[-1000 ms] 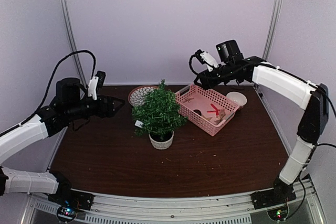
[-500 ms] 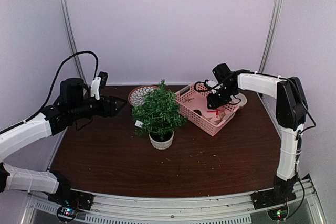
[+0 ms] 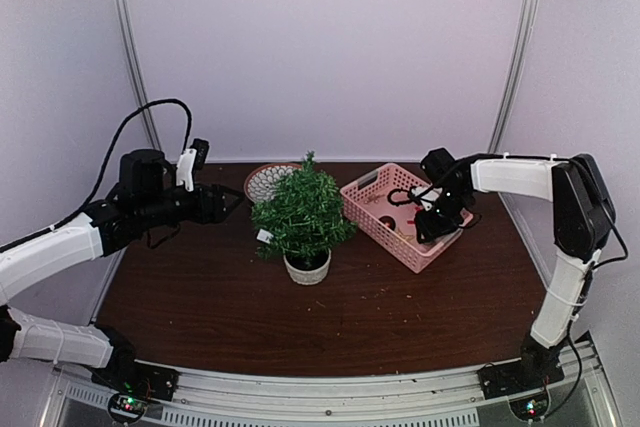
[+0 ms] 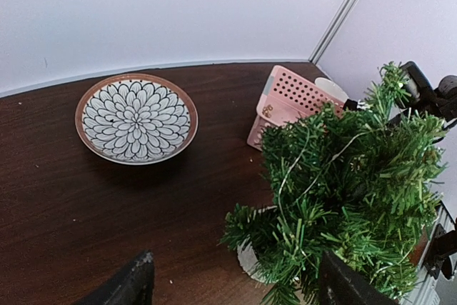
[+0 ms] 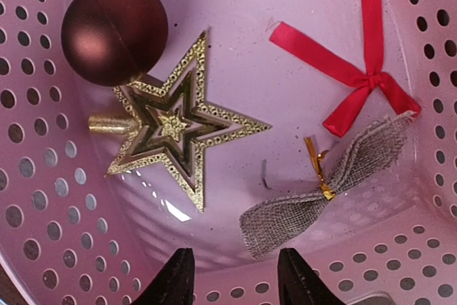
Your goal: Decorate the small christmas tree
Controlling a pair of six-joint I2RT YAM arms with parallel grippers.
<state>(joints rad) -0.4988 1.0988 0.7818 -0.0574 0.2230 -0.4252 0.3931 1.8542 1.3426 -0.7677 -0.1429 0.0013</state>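
Observation:
The small christmas tree stands in its whitish pot mid-table; it also fills the right of the left wrist view. My left gripper hovers open and empty to the left of the tree, apart from it. My right gripper is open and empty, lowered into the pink basket. Under it lie a gold star, a maroon ball, a red ribbon bow and a burlap bow, the nearest to the fingertips.
A flower-patterned bowl sits behind the tree on the left. A small white bowl shows behind the basket. Purple walls with metal posts close off the back and sides.
My right arm has swung down from above the basket's far rim and lowered its gripper into the basket. My left gripper has edged slightly right toward the tree.

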